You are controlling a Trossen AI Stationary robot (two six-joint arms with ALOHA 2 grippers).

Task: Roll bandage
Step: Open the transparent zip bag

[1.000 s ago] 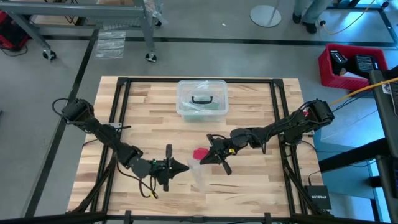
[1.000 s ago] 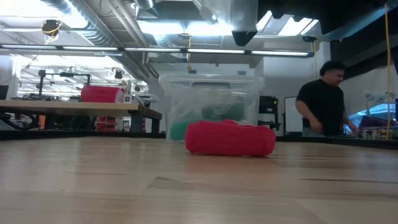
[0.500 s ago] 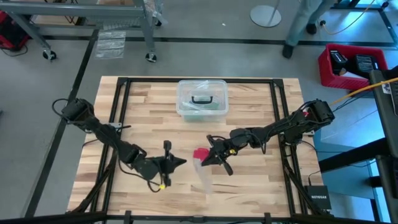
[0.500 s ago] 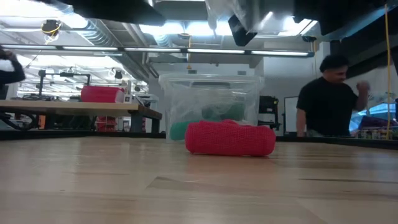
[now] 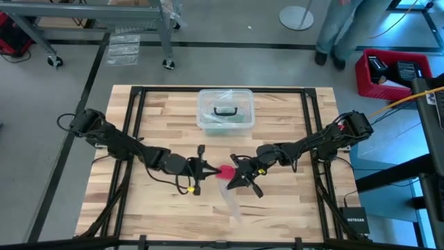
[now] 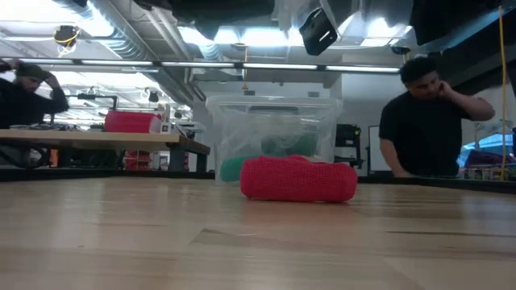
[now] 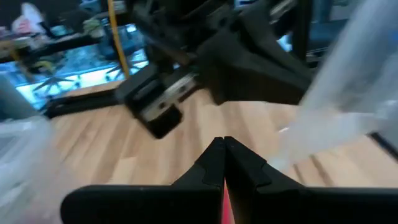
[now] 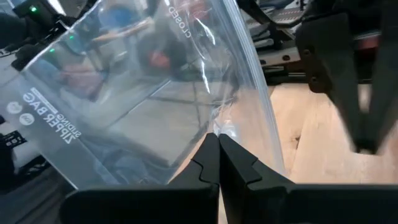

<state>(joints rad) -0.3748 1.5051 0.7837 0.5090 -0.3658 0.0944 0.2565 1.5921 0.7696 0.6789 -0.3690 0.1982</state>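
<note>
The left gripper (image 5: 205, 169) is held well above the table (image 5: 159, 125) with its two fingers pressed tip to tip and nothing between them, as its wrist view shows; the red bandage (image 5: 225, 171) lies well below those tips, though just ahead of them as seen from above. On the far side of the bandage from the left fingers is the right gripper (image 5: 236, 177), its fingers also pinched together, here on the edge of a clear zipper bag (image 8: 143, 93) that hangs across its wrist view and trails over the wood past the bandage. From table height the bandage (image 6: 298, 179) already reads as a short, plump cylinder lying on its side, in front of the clear plastic box (image 5: 225, 110) with the black handle, which stands well beyond both sets of fingers. It looks light, soft and knitted, so it should squash under pressure rather than slip, and a loose outer end could unwind if dragged. The sensible hold would be across the middle of the roll, fingers spanning its round sides, squeezing gently enough to keep the layers tight without flattening them.
</note>
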